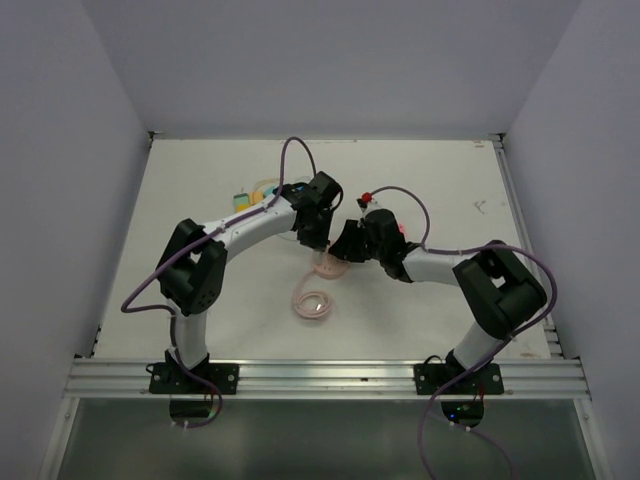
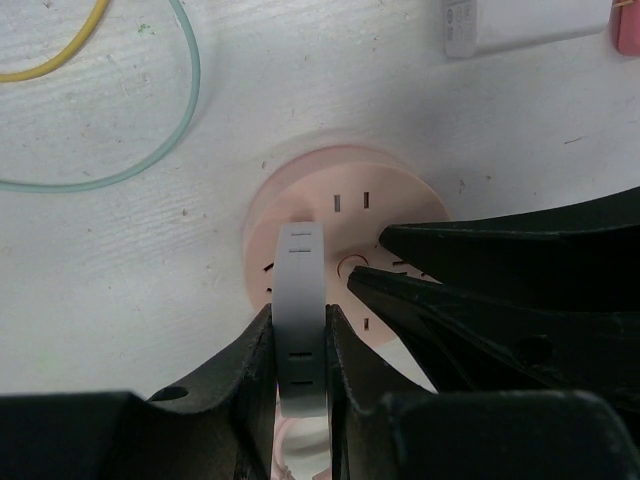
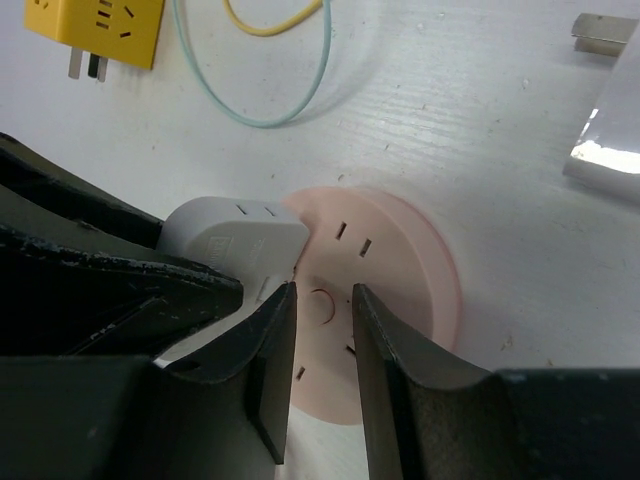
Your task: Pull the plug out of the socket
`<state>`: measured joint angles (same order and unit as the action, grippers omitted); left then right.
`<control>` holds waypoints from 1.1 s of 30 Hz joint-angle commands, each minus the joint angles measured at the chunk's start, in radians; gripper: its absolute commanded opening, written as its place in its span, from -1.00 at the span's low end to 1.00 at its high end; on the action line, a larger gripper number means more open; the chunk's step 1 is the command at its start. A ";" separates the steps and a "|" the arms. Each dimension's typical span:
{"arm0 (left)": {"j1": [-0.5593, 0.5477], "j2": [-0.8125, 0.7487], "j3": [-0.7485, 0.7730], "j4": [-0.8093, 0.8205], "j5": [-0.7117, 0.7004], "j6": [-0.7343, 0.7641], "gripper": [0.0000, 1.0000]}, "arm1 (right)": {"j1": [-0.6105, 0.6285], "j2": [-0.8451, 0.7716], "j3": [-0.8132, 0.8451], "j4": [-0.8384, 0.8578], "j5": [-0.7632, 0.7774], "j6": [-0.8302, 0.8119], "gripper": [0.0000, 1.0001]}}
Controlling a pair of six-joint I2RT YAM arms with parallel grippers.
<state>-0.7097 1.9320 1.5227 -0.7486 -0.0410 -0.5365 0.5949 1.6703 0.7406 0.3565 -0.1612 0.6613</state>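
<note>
A round pink socket (image 2: 350, 195) lies flat on the white table; it also shows in the right wrist view (image 3: 405, 265) and the top view (image 1: 328, 267). A grey plug (image 2: 300, 290) stands on its left edge, also seen in the right wrist view (image 3: 235, 232); its prongs are hidden. My left gripper (image 2: 300, 318) is shut on the plug's two sides. My right gripper (image 3: 323, 292) is narrowly open with nothing between its fingers, tips down on the socket's face beside the plug. In the top view both grippers (image 1: 318, 240) (image 1: 342, 248) meet over the socket.
A green cable loop (image 2: 150, 160) and a yellow cable (image 2: 60, 55) lie beyond the socket. A yellow adapter (image 3: 95, 30) lies at the far left, a white charger (image 2: 520, 25) and a red item (image 2: 627, 35) at the far right. A coiled pink cable (image 1: 312, 303) lies nearer.
</note>
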 commanded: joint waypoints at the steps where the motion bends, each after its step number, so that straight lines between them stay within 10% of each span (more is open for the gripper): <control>1: -0.007 -0.002 0.036 -0.021 -0.030 0.030 -0.64 | 0.003 0.048 0.006 -0.059 -0.050 -0.025 -0.35; 9: -0.005 0.010 0.057 -0.018 -0.017 0.030 -0.67 | 0.019 0.035 0.031 -0.126 -0.041 -0.045 -0.64; 33: 0.036 -0.045 0.195 -0.003 0.036 -0.013 -1.00 | 0.034 0.239 0.180 -0.587 0.210 0.001 -0.64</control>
<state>-0.6746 1.9606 1.6032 -0.8062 -0.0536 -0.5308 0.6239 1.7908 0.9871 0.0574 -0.0917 0.6849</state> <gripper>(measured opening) 0.247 0.169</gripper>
